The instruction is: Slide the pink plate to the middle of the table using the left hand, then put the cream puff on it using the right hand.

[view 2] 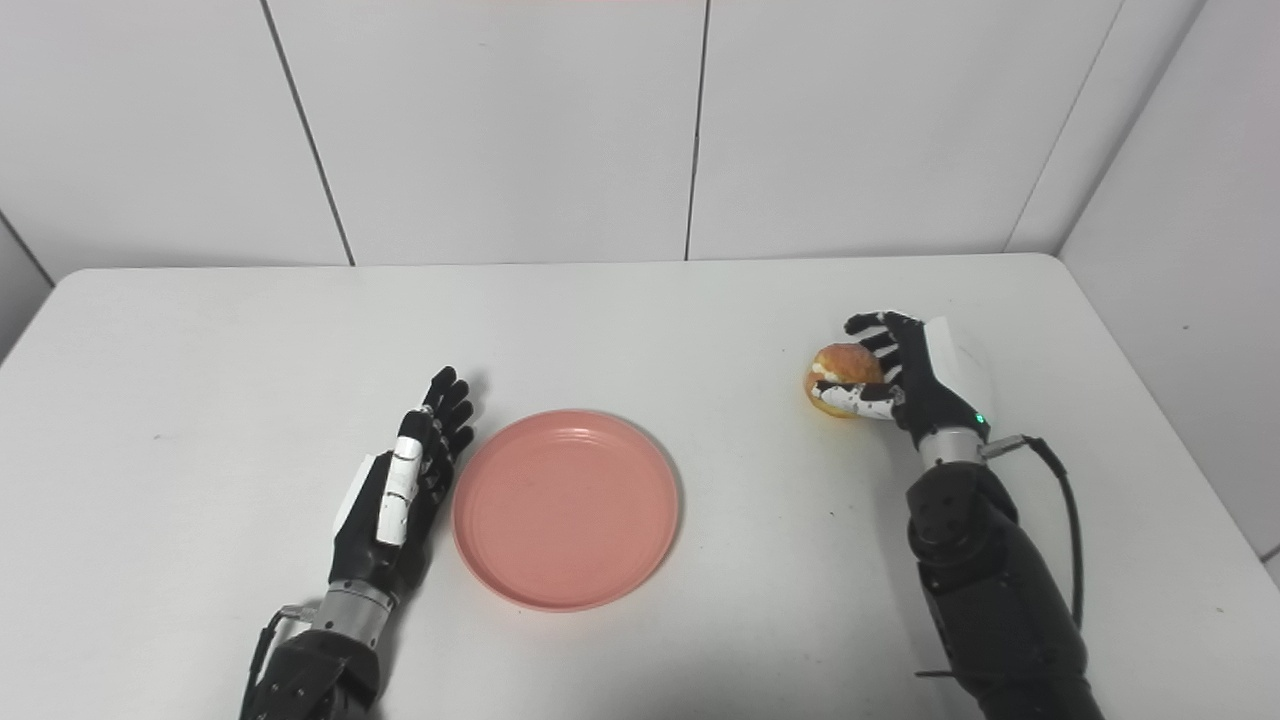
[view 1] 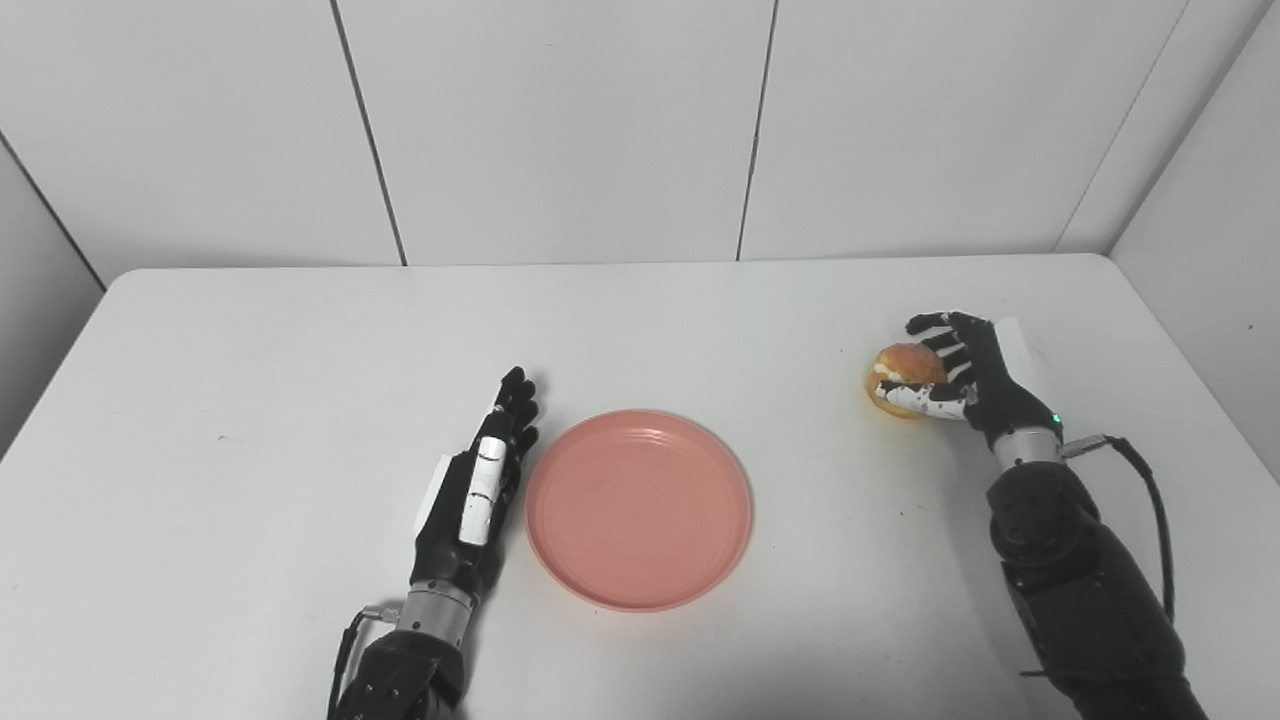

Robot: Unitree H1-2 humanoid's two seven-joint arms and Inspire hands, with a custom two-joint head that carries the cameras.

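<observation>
The pink plate (view 1: 640, 508) lies flat near the middle of the white table (view 1: 300, 330), toward the front. My left hand (view 1: 482, 488) rests just left of the plate's rim, fingers straight and pointing away, holding nothing. At the right, the golden cream puff (view 1: 903, 377) with a cream line sits on or just above the table. My right hand (view 1: 962, 375) is wrapped around it from the right, fingers over its top and thumb under its front.
White wall panels (view 1: 560, 120) stand behind the table's far edge. The table's right edge runs close to my right forearm (view 1: 1080, 590). Bare tabletop lies between the plate and the cream puff.
</observation>
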